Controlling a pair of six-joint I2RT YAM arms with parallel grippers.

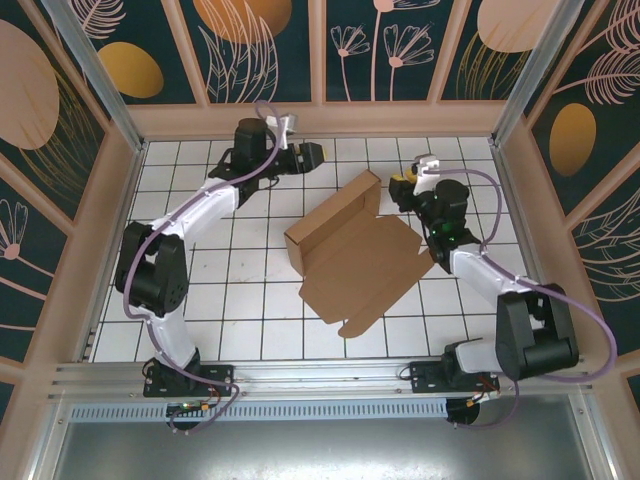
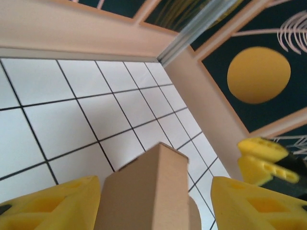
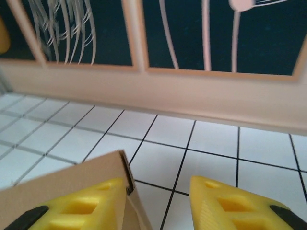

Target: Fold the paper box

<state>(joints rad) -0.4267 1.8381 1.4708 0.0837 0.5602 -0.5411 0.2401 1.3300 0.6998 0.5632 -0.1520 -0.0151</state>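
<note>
White tile table (image 1: pixel 250 270) w/ black grid, boxed in by pale wood frame (image 1: pixel 320 120) & dark teal panels (image 1: pixel 260 50) w/ plant prints. Paper box (image 1: pixel 360 265) lies approx mid-table, slightly toward the right arm's side and turned corner-on to the arm bases. It is brown card: a wide panel flat on the tiles, one long wall raised along its far-left edge, and a small tab sticking out at the near corner. Left gripper (image 1: pixel 314 154) is at the far side of the table, near the raised wall but apart from it, pointing toward it. Left wrist cam: yellow fingers (image 2: pixel 53 203) spread wide, w/ the end of the card wall seen btwn them further out. Jaws open, nothing held. Right gripper (image 1: pixel 402 184) sits just beside the far-right end of that same wall. Right wrist cam: yellow fingers (image 3: pixel 230 203) apart, bare tile showing in the gap. Card edge runs along the top of one finger, touching or just beside, can't tell which. Card not clamped, so jaws open, no hold. Lilac cable (image 1: pixel 565 300) loops off the right arm.
</note>
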